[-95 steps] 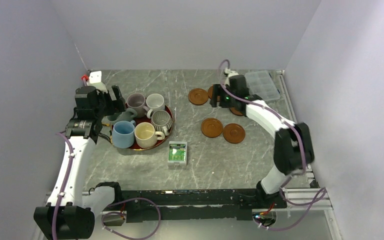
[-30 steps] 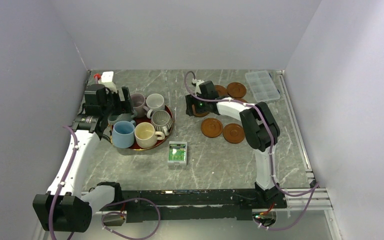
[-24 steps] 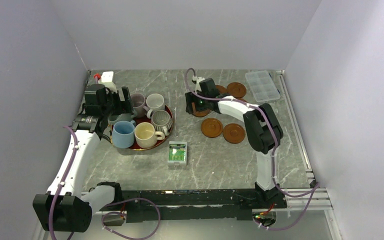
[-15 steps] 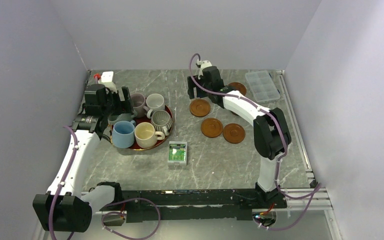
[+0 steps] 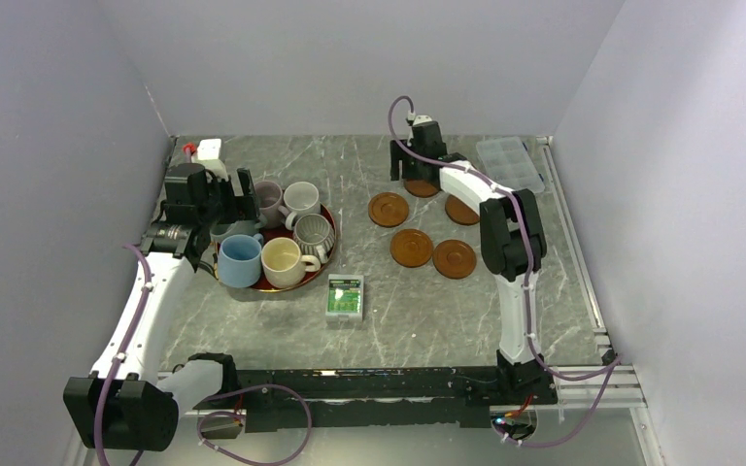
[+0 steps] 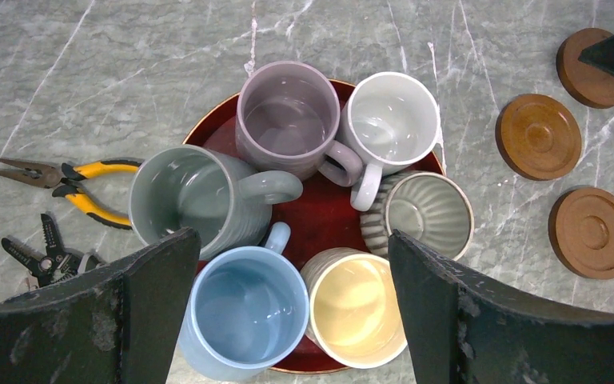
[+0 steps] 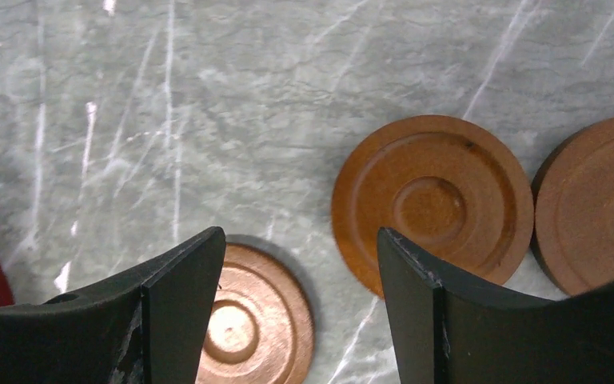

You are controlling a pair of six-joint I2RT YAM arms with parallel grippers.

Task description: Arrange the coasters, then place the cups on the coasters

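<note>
**Both grippers open: cups on the tray, coasters beside it**

The dark-red tray [image 5: 274, 287] serves as the reference. All six cups stand upright on it, packed close. The mauve cup [image 6: 288, 120] and white cup [image 6: 392, 112] are at its far side. The grey-green cup [image 6: 184, 204] and striped cup [image 6: 428, 212] are across its middle. The light blue cup [image 6: 244, 312] and cream cup [image 6: 356, 308] are at its near side.

The left gripper [image 6: 288, 240] hangs above the tray with its jaws spread wide and holding nothing. The light blue and cream cups show between its fingers, and the other four lie beyond the fingertips.

The coasters [image 5: 411, 248] lie flat and bare on the table [image 5: 389, 320] to the right of the tray. The right gripper [image 5: 412, 175] hangs over the far end of that group, well apart from the tray, with its jaws apart and empty.

The right wrist view shows table and part of a coaster between the fingers. One coaster is partly hidden by a finger, a second lies just beyond the other fingertip, and a third is at the frame edge.

The overhead view shows five coasters at once, one partly covered by the right gripper. It also shows a small green-and-white box [image 5: 345, 297] just off the tray's near right side, and a clear compartment box [image 5: 510, 163] beyond the coasters.

Only the left wrist view shows yellow-handled pliers [image 6: 88, 184] and a dark hand tool [image 6: 40, 256] on the table left of the tray.
</note>
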